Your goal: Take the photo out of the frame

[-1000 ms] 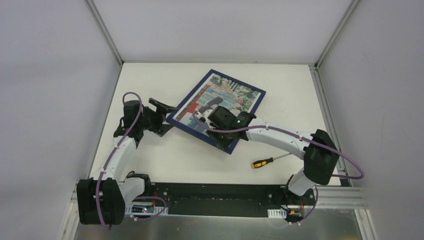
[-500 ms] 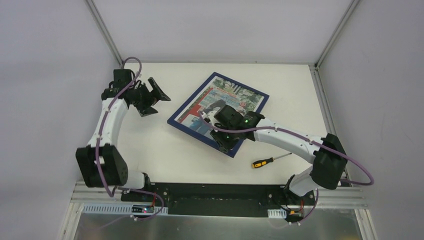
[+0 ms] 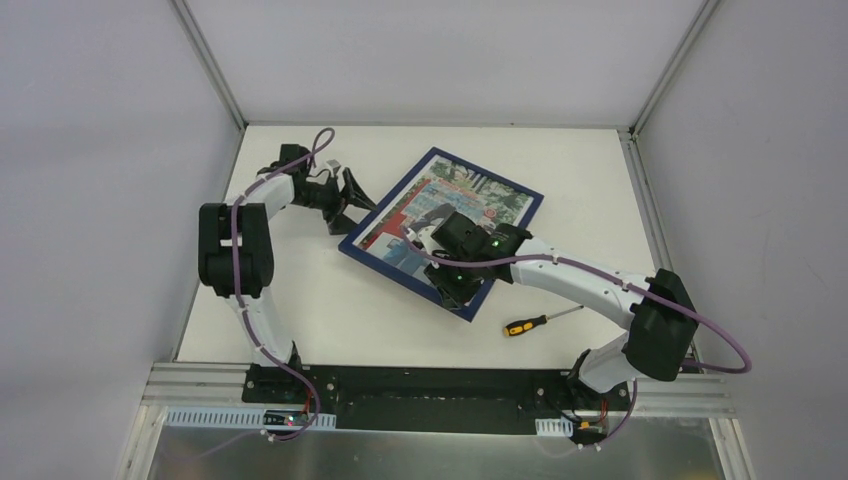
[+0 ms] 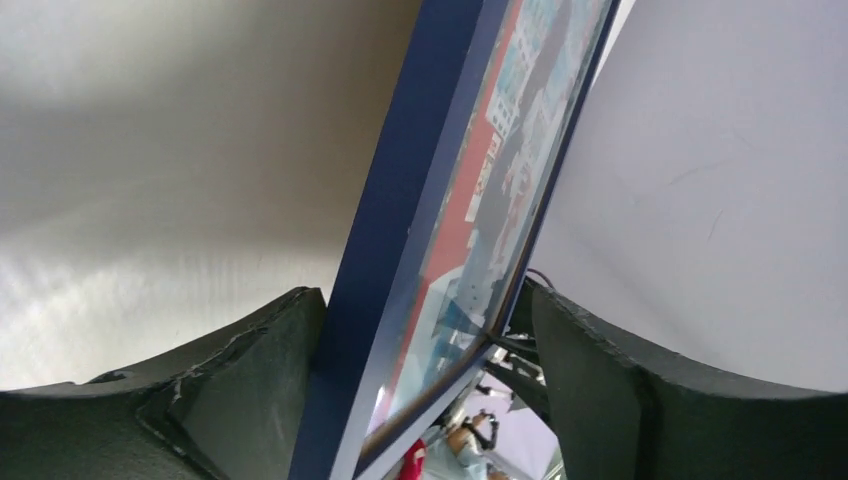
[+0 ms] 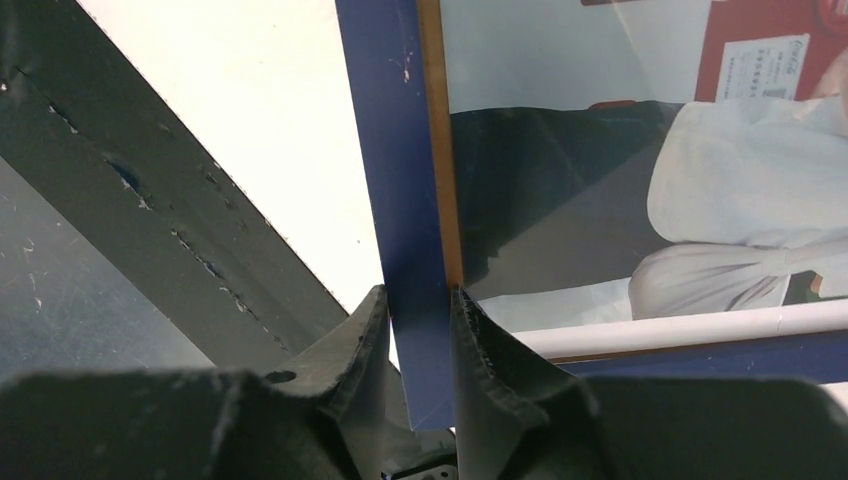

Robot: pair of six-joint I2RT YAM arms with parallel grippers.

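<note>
Although the white table (image 3: 300, 320) shows its widest stretch of surface on the near side of the left claw (image 3: 350, 203), the frame (image 4: 400, 200) lies slantwise to the table's edges, spanning from that claw to the right claw (image 5: 415, 330), with its photo (image 3: 470, 195) facing up. The left claw is released, its jaws astride the frame's blue border with a gap on one side. The right claw is clenched on the frame's near border, beside a corner. Nearer than this claw and to its right lies a screwdriver (image 3: 525, 325), apart from the frame. A white label (image 5: 765, 65) on the photo's red patch bears print too small to read.
</note>
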